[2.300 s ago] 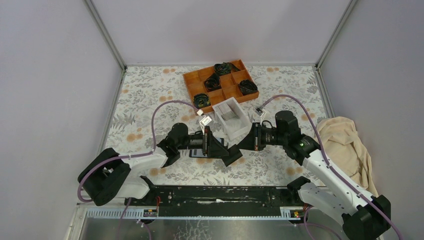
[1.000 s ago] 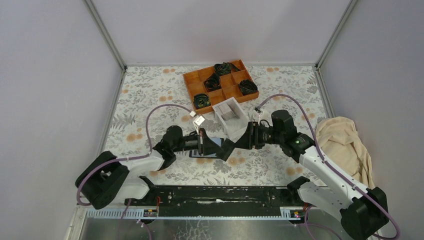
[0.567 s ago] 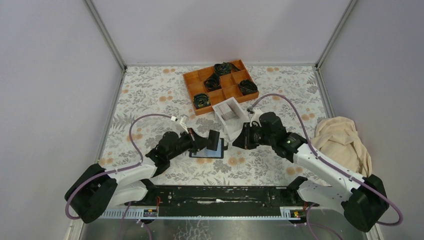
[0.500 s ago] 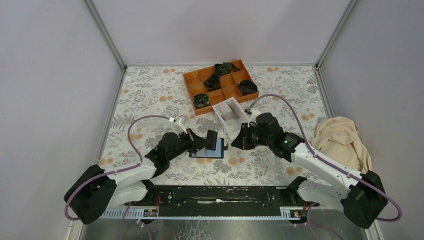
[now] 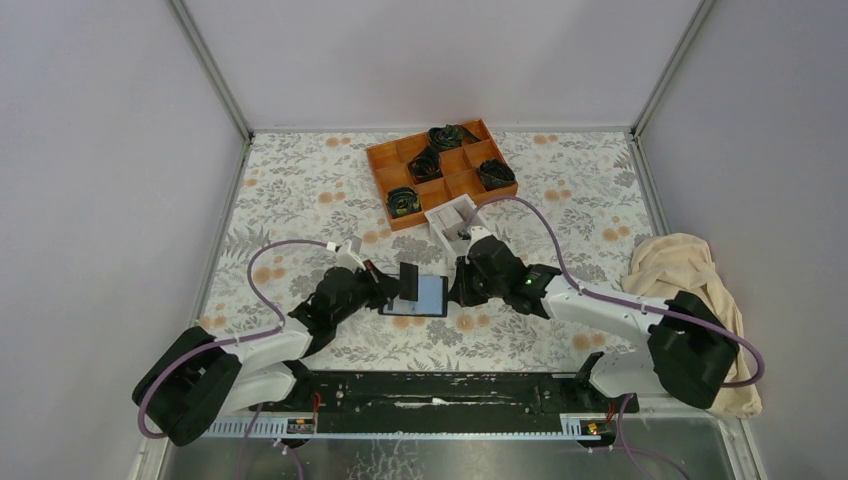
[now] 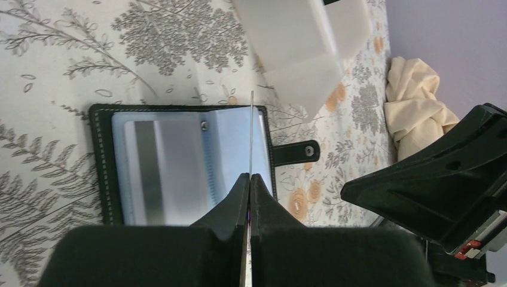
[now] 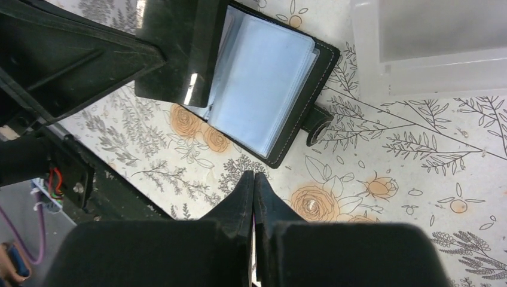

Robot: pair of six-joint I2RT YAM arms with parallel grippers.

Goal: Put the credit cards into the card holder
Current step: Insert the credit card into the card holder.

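I see card holder (image 5: pixel 428 296) open, long axis sideways, clasp toward right gripper (image 7: pixel 254 176), pressed together low, left gripper (image 6: pixel 250 179) pinching credit card (image 6: pixel 252 131) on edge

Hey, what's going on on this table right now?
The left end effector is shut on a thin card, holding it on edge over the open card holder, which lies flat on the table. One pocket already seems to have a card in it. The right end effector is beside the holder's clasp edge, shut, with nothing visible in it.
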